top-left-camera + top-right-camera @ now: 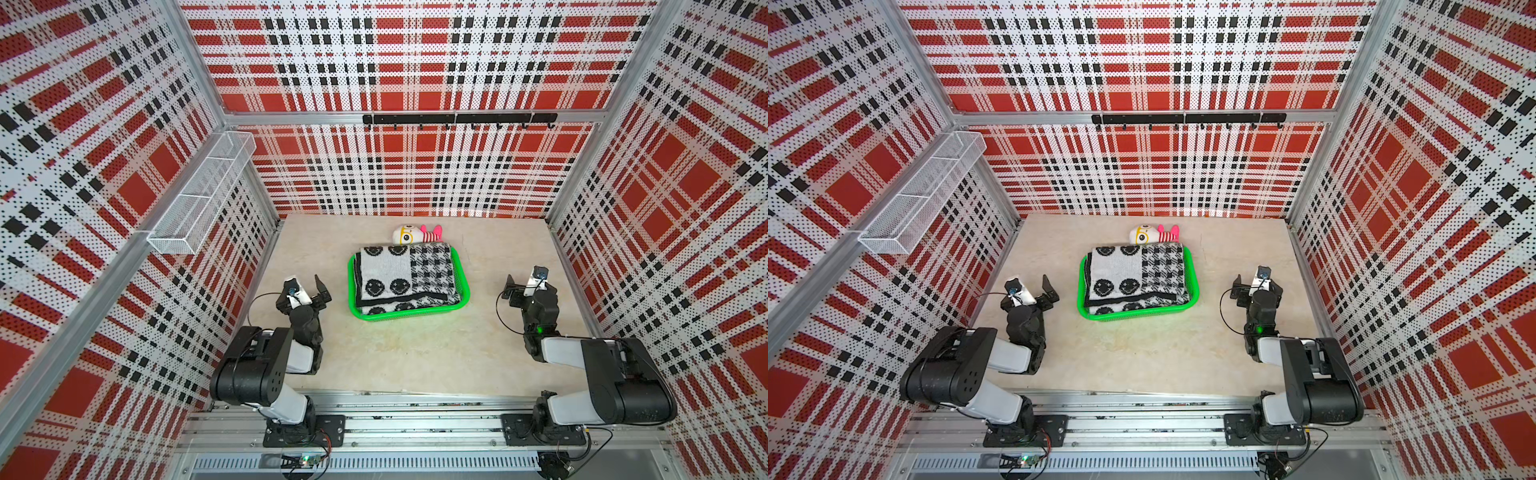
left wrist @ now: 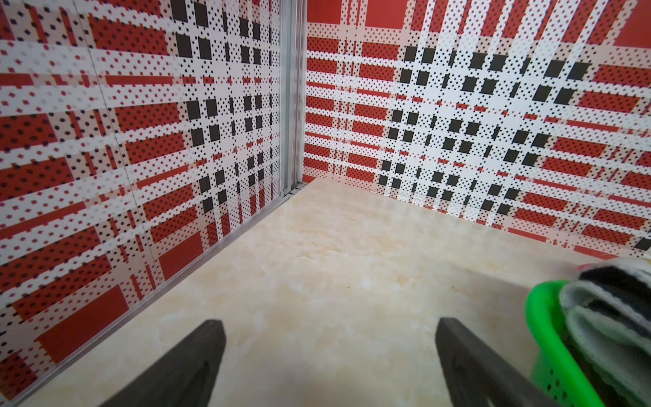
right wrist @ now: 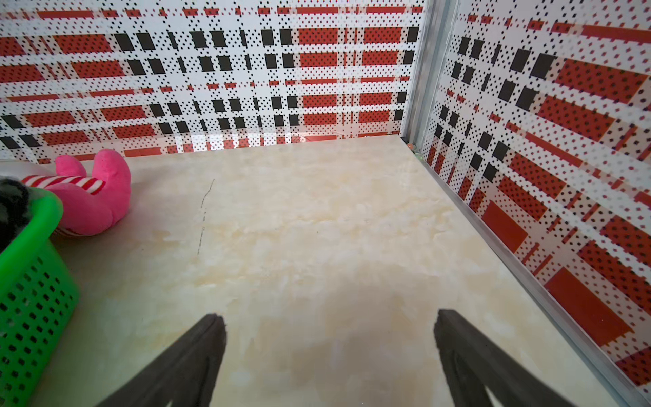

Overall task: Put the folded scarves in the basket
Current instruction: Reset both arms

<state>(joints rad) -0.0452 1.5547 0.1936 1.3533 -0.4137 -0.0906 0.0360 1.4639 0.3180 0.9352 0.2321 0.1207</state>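
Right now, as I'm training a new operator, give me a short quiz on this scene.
1. True or false: the folded scarf lies in the green basket.
2. What do the left gripper and right gripper hold? A) scarf B) basket C) nothing.
3. Fill in: the plush toy beside the basket has a ___ tail.
Key: 1 true; 2 C, both stand open and empty; 3 pink.

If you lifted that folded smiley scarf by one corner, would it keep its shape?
Probably not: the scarf looks like soft knit, so it would likely droop and unfold. Its loosely stacked layers could slide apart. It seems light for its bulk, though it fills the basket.
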